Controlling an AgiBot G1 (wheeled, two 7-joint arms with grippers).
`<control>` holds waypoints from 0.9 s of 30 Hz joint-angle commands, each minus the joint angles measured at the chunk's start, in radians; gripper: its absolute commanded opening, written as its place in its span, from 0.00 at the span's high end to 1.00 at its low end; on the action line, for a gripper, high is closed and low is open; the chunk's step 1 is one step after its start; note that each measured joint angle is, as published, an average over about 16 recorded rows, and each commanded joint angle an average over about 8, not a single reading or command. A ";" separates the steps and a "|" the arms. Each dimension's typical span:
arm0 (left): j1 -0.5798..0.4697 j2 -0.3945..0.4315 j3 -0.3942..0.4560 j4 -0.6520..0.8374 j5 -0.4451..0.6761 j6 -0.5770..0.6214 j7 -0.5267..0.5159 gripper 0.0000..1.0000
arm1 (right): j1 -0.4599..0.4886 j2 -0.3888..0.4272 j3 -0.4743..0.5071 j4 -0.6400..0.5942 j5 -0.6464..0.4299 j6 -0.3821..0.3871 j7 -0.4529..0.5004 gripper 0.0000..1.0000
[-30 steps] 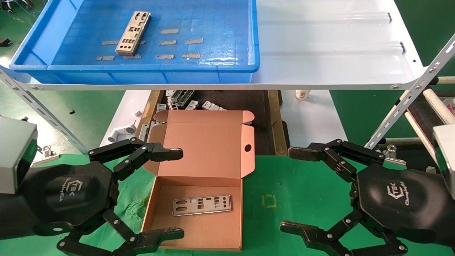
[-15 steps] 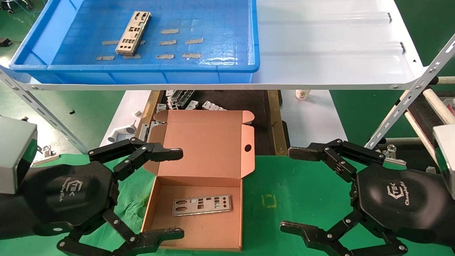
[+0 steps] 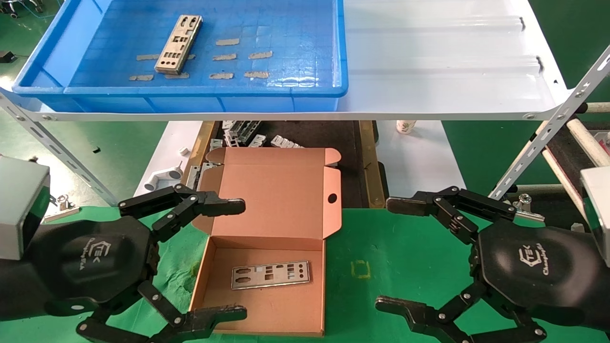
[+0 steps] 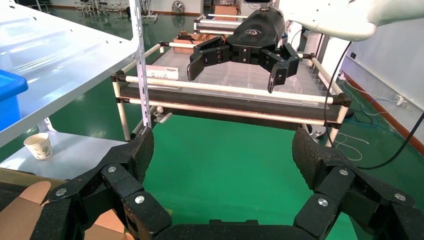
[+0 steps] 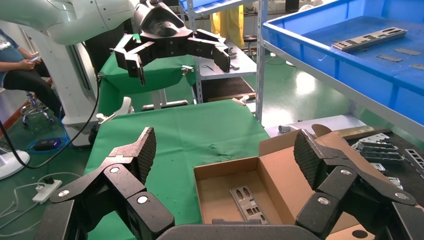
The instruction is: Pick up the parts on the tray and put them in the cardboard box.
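One silver-grey punched metal part point(image 3: 178, 44) lies in the blue tray point(image 3: 200, 90) on the white shelf, at its left half; it also shows in the right wrist view point(image 5: 369, 39). Another part point(image 3: 270, 274) lies flat on the floor of the open cardboard box point(image 3: 305, 247), also seen in the right wrist view point(image 5: 247, 202). My left gripper point(image 3: 238, 259) is open and empty at the box's left side. My right gripper point(image 3: 393, 252) is open and empty over the green mat, right of the box.
Small grey tape scraps point(image 3: 238, 57) lie on the tray floor. Chunky metal brackets point(image 3: 248, 133) are piled on a dark surface behind the box. A white shelf point(image 3: 448, 66) spans above, with slanted metal struts point(image 3: 548, 128). A paper cup point(image 3: 405, 126) stands under the shelf.
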 commanded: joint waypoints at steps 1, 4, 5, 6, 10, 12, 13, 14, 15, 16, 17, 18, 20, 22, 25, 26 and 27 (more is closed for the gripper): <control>0.000 0.000 0.000 0.000 0.000 0.000 0.000 0.00 | 0.000 0.000 0.000 0.000 0.000 0.000 0.000 0.00; 0.000 0.000 0.000 0.000 0.000 0.000 0.000 0.00 | 0.000 0.000 0.000 0.000 0.000 0.000 0.000 0.00; 0.000 0.000 0.000 0.000 0.000 0.000 0.000 0.00 | 0.000 0.000 0.000 0.000 0.000 0.000 0.000 0.00; 0.000 0.000 0.000 0.000 0.000 0.000 0.000 0.00 | 0.000 0.000 0.000 0.000 0.000 0.000 0.000 0.00; 0.000 0.000 0.000 0.000 0.000 0.000 0.000 0.00 | 0.000 0.000 0.000 0.000 0.000 0.000 0.000 0.00; 0.000 0.000 0.000 0.000 0.000 0.000 0.000 0.00 | 0.000 0.000 0.000 0.000 0.000 0.000 0.000 0.00; 0.000 0.000 0.000 0.000 0.000 0.000 0.000 0.00 | 0.000 0.000 0.000 0.000 0.000 0.000 0.000 0.00; 0.000 0.000 0.000 0.000 0.000 0.000 0.000 0.00 | 0.000 0.000 0.000 0.000 0.000 0.000 0.000 0.00; 0.000 0.000 0.000 0.000 0.000 0.000 0.000 0.00 | 0.000 0.000 0.000 0.000 0.000 0.000 0.000 0.00; 0.000 0.000 0.000 0.000 0.000 0.000 0.000 0.00 | 0.000 0.000 0.000 0.000 0.000 0.000 0.000 0.00; 0.000 0.000 0.000 0.000 0.000 0.000 0.000 0.00 | 0.000 0.000 0.000 0.000 0.000 0.000 0.000 0.00; 0.000 0.000 0.000 0.000 0.000 0.000 0.000 0.00 | 0.000 0.000 0.000 0.000 0.000 0.000 0.000 0.00; 0.000 0.000 0.000 0.000 0.000 0.000 0.000 0.00 | 0.000 0.000 0.000 0.000 0.000 0.000 0.000 0.00; 0.000 0.000 0.000 0.000 0.000 0.000 0.000 0.00 | 0.000 0.000 0.000 0.000 0.000 0.000 0.000 0.00; 0.000 0.000 0.000 0.000 0.000 0.000 0.000 0.00 | 0.000 0.000 0.000 0.000 0.000 0.000 0.000 0.00; 0.000 0.000 0.000 0.000 0.000 0.000 0.000 0.00 | 0.000 0.000 0.000 0.000 0.000 0.000 0.000 0.00; 0.000 0.000 0.000 0.000 0.000 0.000 0.000 0.00 | 0.000 0.000 0.000 0.000 0.000 0.000 0.000 0.00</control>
